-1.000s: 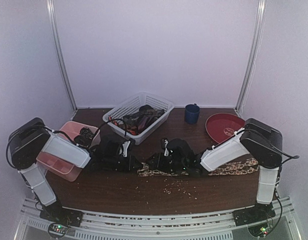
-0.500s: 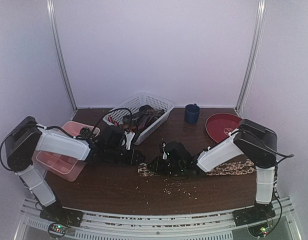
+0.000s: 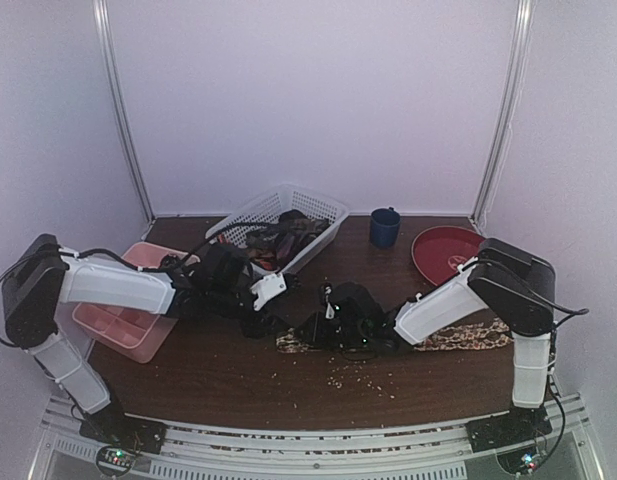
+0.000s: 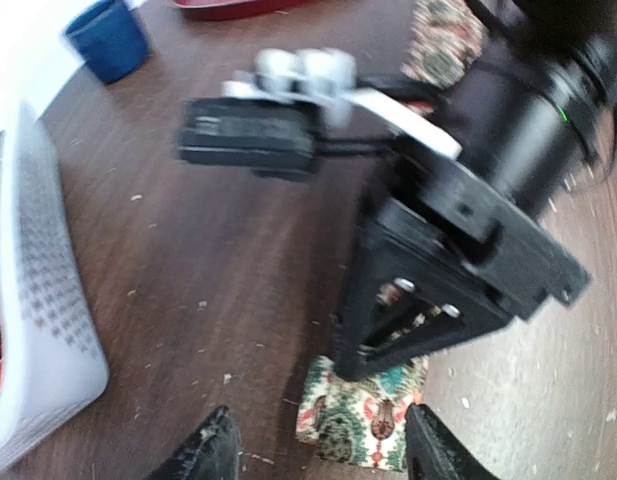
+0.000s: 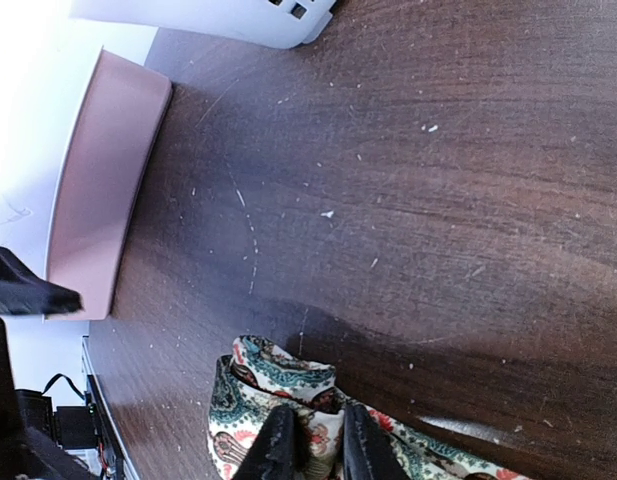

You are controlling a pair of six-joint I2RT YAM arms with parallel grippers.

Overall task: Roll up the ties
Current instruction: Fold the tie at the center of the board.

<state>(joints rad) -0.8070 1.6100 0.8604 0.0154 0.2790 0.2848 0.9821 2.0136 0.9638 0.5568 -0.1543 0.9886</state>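
Far left, the pink tray (image 3: 108,330) sits near the table's edge, and the left arm passes over it toward the middle. The left gripper (image 4: 320,452) hangs low over the dark wooden table (image 3: 238,380) with its fingers spread well apart and nothing in them. The folded end of the patterned tie (image 4: 360,420) lies on the wood just ahead of those tips. Behind, the white basket (image 3: 250,215) holds a heap of other ties (image 3: 283,238). Middle of the table: the right gripper (image 5: 316,445) is down on that same end of the tie, jaws pinched almost together on the fabric, which bunches up around the fingertips. From there the tie runs flat to the right, under the right arm, toward the table's right edge. At the back right stand a blue cup (image 3: 385,228) and a red plate (image 3: 443,255).
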